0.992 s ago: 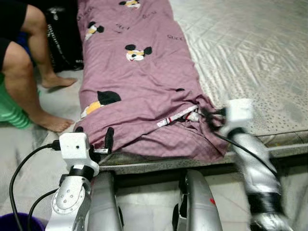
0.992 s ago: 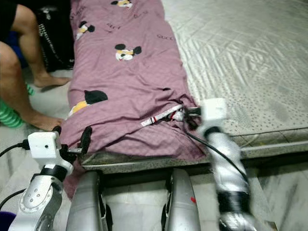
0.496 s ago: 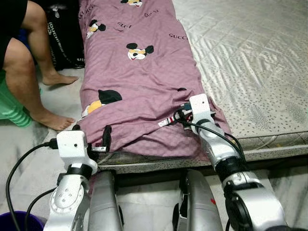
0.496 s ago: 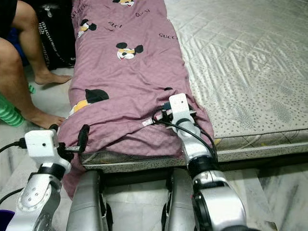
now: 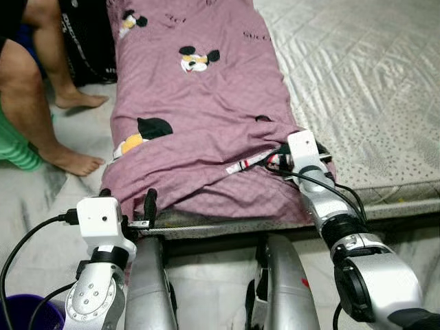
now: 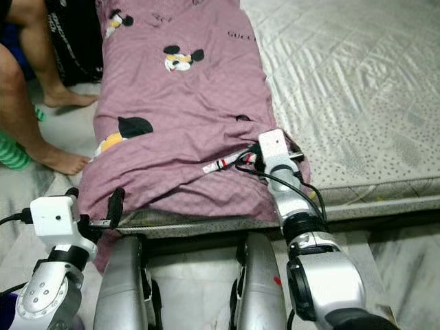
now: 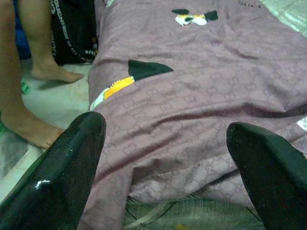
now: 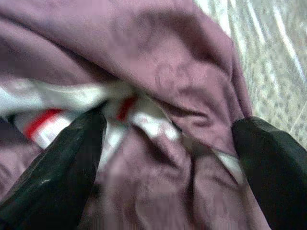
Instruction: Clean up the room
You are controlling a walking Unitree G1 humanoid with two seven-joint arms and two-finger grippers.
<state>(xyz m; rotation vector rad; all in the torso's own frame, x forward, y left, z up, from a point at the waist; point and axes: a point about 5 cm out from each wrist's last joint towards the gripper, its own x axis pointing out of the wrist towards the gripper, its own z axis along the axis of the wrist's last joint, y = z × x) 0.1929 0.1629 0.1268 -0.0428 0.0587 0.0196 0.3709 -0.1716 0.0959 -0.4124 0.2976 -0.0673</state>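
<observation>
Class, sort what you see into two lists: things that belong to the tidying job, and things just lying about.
Job in hand:
purple blanket
mattress
right gripper, open on the blanket's folded edge
left gripper, open

Lying about:
black bag
purple bucket
green object

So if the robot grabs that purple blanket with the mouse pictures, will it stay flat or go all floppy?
Probably floppy: the purple blanket already lies in soft folds and droops over the mattress edge. It would likely bunch up where the right tool, open around a wrinkled fold, pinches it. It looks thin, so probably light, though a long piece may drag.
</observation>
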